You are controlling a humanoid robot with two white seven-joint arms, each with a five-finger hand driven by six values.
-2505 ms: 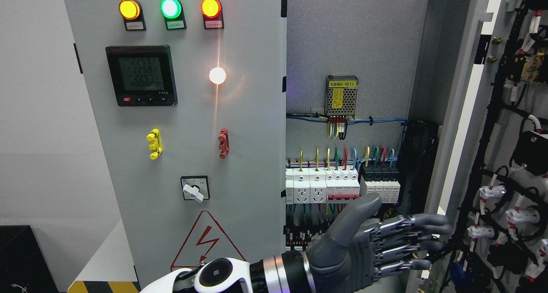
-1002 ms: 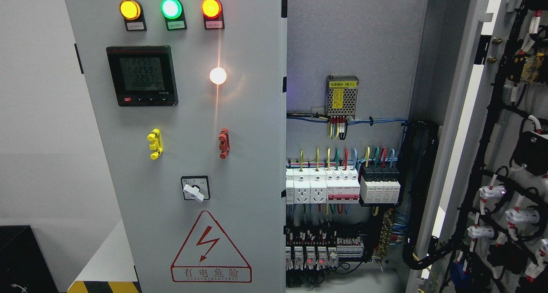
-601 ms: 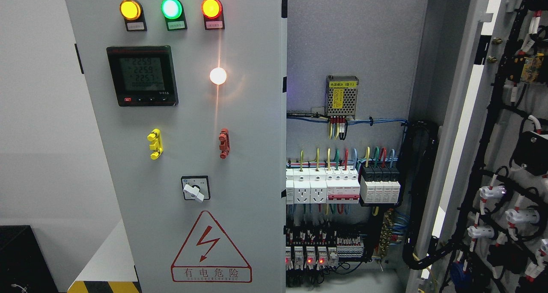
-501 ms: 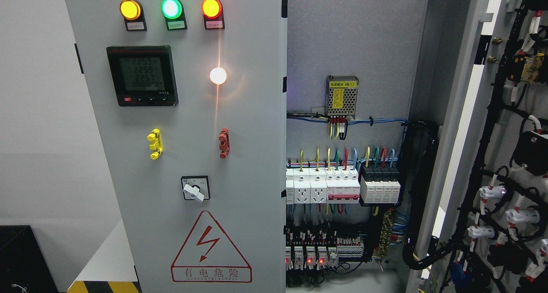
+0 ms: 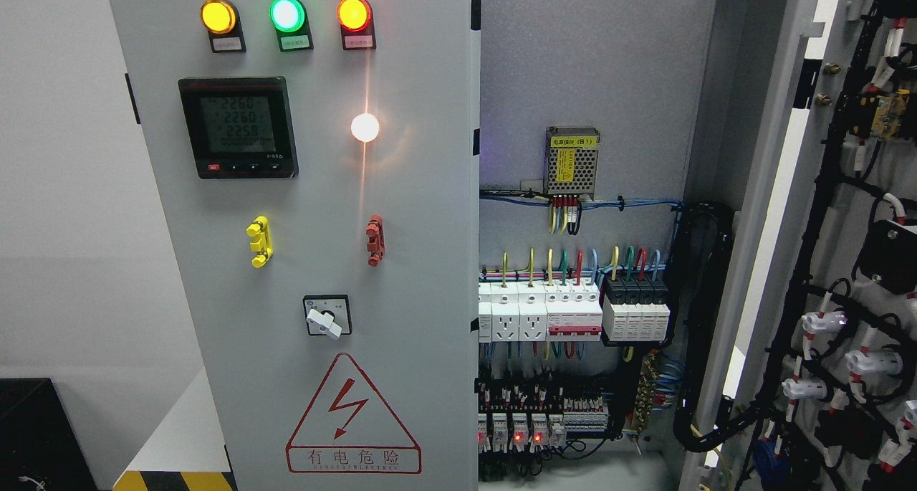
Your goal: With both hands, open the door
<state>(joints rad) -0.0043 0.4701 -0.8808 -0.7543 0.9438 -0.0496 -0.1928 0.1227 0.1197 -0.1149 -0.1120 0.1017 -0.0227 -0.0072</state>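
Plainly, warning triangle (image 5: 352,413) on the left door (image 5: 415,261) reads 有电危险 (no fingers visible).

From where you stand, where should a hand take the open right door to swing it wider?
By judgement, the door's free edge, out of view to the right. The inner face is crowded with wiring. No hand is in view.

meter (image 5: 238,127) reads 2260/2260/2258, warning sign (image 5: 352,419) w/ bolt reads 有电危险
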